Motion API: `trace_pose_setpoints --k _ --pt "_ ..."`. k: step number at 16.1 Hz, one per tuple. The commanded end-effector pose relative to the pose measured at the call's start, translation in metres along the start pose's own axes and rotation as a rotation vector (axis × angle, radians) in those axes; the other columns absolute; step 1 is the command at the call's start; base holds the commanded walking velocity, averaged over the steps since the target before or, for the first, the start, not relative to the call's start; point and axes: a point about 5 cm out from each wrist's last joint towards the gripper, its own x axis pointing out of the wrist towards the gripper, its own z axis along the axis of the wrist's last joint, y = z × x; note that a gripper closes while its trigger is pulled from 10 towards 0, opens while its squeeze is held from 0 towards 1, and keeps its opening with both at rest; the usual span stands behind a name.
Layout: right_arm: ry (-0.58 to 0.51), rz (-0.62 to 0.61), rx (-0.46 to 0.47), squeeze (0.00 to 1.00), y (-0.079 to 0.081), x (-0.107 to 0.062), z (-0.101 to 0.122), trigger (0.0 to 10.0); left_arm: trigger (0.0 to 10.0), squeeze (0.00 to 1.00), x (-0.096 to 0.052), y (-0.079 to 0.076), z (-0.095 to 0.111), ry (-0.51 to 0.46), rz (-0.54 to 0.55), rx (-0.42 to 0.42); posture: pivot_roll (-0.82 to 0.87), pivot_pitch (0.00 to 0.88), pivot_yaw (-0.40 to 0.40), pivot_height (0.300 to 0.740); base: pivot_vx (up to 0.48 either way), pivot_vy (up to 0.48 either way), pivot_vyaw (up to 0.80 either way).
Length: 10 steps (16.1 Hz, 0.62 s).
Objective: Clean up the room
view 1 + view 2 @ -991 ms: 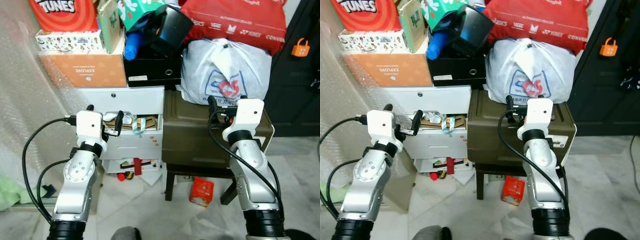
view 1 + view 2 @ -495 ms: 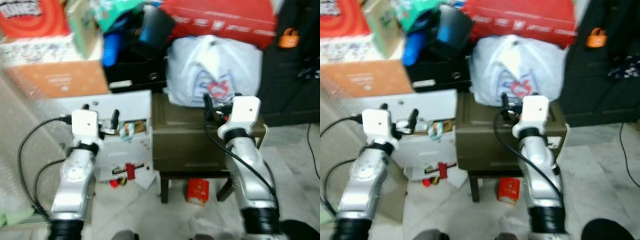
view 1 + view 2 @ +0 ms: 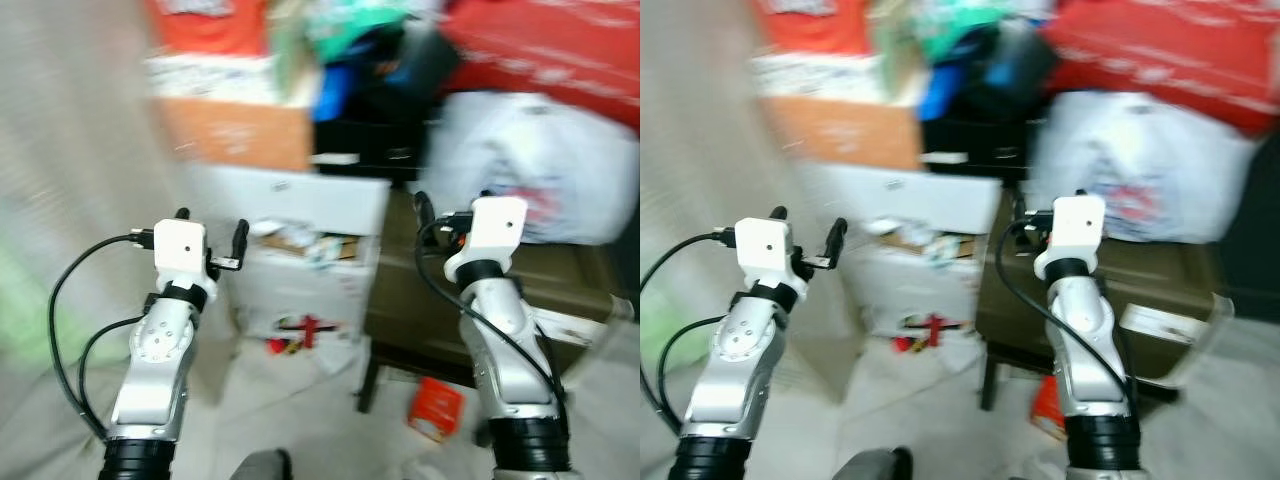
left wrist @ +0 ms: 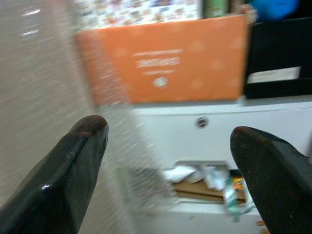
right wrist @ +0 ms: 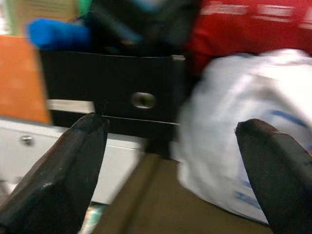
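Evidently the head camera has swung since a second ago: the whole scene has slid toward the robot's right and is now heavily blurred, which reads as the robot turning or stepping, not the clutter moving. Both arms stay raised in front of the body as before. The left gripper [image 3: 210, 222] hovers before the white drawer unit [image 3: 300, 240], its fingers [image 4: 80, 161] spread wide and empty; the right gripper [image 3: 445, 212] hangs over the olive chest [image 3: 470, 300], fingers likewise spread and holding nothing. Clutter remains in place: paper scraps spilling from the open drawer [image 3: 310, 243], a red item on the floor at the unit's foot [image 3: 305, 327], a small red box [image 3: 432, 408] under the chest, the white plastic bag [image 3: 540, 170] on top. Judgement: nothing has been collected yet; the robot appears to be repositioning to pick a first target.
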Motion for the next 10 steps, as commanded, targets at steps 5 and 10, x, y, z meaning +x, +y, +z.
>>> trace_pose_setpoints --k 5,10 --pt "-0.018 0.008 0.002 0.0 0.002 0.0027 0.0031 10.0 10.0 0.0 -0.0005 0.001 -0.0009 0.008 0.001 0.007 -0.05 0.0 0.025 0.74 0.0 0.0 0.8" --pt "-0.015 0.008 0.006 0.0 0.003 0.0023 0.0012 10.0 10.0 0.0 -0.0023 0.0042 -0.0012 0.007 0.03 0.016 -0.05 0.0 0.03 0.74 0.0 0.0 0.8"
